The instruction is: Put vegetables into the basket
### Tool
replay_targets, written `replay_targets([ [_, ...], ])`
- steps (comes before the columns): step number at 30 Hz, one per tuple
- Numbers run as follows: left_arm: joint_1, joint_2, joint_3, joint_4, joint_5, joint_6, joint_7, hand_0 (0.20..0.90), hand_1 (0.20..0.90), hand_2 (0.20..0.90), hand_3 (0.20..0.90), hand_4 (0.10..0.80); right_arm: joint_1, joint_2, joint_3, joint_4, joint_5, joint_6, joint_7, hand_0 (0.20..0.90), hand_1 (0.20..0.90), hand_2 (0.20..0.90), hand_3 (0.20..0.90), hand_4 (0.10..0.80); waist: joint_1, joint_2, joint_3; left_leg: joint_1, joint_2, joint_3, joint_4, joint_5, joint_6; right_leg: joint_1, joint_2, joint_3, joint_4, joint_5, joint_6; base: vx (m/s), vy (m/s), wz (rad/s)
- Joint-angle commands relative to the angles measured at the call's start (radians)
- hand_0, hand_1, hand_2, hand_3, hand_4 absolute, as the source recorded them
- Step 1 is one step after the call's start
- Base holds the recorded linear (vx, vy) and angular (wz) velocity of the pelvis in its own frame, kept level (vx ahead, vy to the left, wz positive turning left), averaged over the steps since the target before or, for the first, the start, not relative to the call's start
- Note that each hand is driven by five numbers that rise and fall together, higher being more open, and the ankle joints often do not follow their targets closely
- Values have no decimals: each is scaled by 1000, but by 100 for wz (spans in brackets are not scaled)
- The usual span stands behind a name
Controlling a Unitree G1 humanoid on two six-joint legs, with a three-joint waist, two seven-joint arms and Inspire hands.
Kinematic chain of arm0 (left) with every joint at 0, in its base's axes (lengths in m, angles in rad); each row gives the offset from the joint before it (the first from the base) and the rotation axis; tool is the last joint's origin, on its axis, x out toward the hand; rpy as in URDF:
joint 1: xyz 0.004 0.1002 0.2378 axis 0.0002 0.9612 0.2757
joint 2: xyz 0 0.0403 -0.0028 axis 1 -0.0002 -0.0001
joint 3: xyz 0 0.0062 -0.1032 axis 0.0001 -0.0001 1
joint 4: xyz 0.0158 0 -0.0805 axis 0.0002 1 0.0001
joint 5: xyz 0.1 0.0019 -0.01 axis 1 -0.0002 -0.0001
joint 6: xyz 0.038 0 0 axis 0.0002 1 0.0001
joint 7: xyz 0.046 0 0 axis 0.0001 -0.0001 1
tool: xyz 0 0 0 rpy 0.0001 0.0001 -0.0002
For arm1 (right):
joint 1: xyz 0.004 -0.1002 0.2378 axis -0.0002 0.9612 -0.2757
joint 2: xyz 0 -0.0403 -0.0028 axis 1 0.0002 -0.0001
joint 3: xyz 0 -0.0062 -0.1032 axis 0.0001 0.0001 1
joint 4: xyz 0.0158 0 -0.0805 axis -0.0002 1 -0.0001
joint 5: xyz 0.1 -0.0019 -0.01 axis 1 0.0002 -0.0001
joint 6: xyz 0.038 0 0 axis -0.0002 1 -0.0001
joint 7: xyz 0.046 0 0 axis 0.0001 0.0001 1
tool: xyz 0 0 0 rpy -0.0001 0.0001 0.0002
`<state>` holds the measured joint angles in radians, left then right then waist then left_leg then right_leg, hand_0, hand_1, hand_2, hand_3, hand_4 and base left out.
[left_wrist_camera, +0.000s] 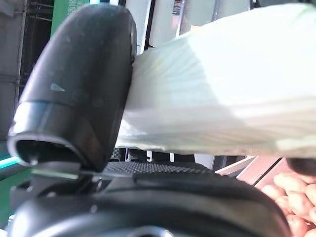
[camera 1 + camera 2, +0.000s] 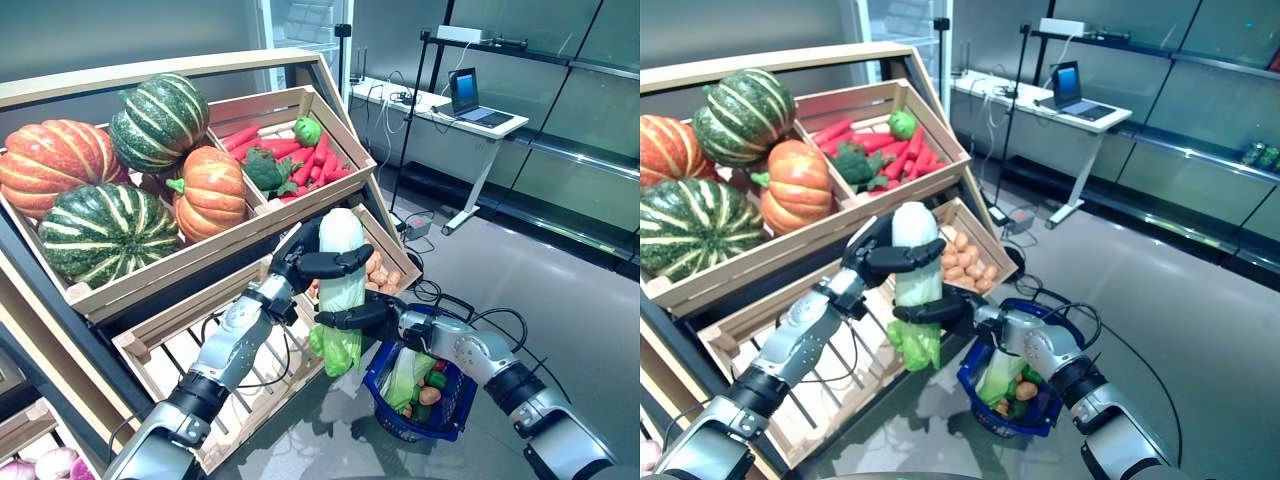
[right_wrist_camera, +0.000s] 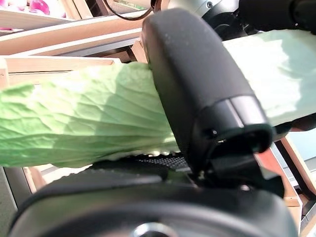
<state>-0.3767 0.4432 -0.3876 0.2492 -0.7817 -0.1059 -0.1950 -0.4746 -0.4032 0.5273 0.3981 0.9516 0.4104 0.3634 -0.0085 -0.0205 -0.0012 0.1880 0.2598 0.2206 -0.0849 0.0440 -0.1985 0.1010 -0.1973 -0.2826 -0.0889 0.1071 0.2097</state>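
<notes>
- Nearest you sits the blue basket (image 2: 446,418) on the floor, already holding some greens, a potato and other vegetables; it lies just below your right forearm.
- Above it, your right hand (image 2: 362,315) is curled round the lower, leafy part of the napa cabbage (image 2: 341,290); the right wrist view shows the thumb pressed across the green leaves.
- Your left hand (image 2: 322,263) is wrapped round the same cabbage higher up, on its pale stalk end; the cabbage hangs upright in the air, white end up, beside the basket and not in it.
- Behind the cabbage is the crate of potatoes (image 2: 384,270).
- Farther back, a crate of carrots (image 2: 322,160) and broccoli; beside it, the pumpkins (image 2: 130,180).
</notes>
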Motion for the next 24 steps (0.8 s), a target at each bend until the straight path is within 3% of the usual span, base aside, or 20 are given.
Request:
replay_targets([
  [1,-125,-74,-62,-126,-65,-98,-72,300,300,300,300,400,-204,96,-74,59,156,-66,-22,300,300,300,300,400,17,-4,-40,-82,-26,-19,-2,-7,31,30,-33,26,8,-54,-7,0,0,0],
  [9,-111,-59,-54,-135,-45,-88,-64,300,300,300,300,400,-180,79,-89,49,152,-71,-44,300,300,300,300,400,13,-4,-38,-78,-28,-16,-2,-11,31,30,-36,33,9,-53,-3,0,0,0],
  [10,-107,-49,-48,-139,-30,-73,-60,578,578,578,578,585,-176,69,-92,46,158,-76,-52,300,300,300,300,400,13,-5,-38,-77,-28,-15,-2,-11,31,29,-36,34,8,-51,-3,0,0,0],
  [11,-105,-37,-42,-141,-18,-58,-69,900,900,900,900,800,-169,59,-99,44,165,-80,-57,300,300,300,300,400,13,-5,-38,-77,-27,-13,-2,-11,32,29,-36,34,7,-50,-2,0,0,0],
  [24,-19,125,109,-107,13,-27,-105,900,900,900,900,800,12,-53,-211,122,104,-87,-44,300,300,300,300,400,10,0,-23,-83,-21,5,-2,-1,32,15,-39,40,7,-44,0,1,-2,-1],
])
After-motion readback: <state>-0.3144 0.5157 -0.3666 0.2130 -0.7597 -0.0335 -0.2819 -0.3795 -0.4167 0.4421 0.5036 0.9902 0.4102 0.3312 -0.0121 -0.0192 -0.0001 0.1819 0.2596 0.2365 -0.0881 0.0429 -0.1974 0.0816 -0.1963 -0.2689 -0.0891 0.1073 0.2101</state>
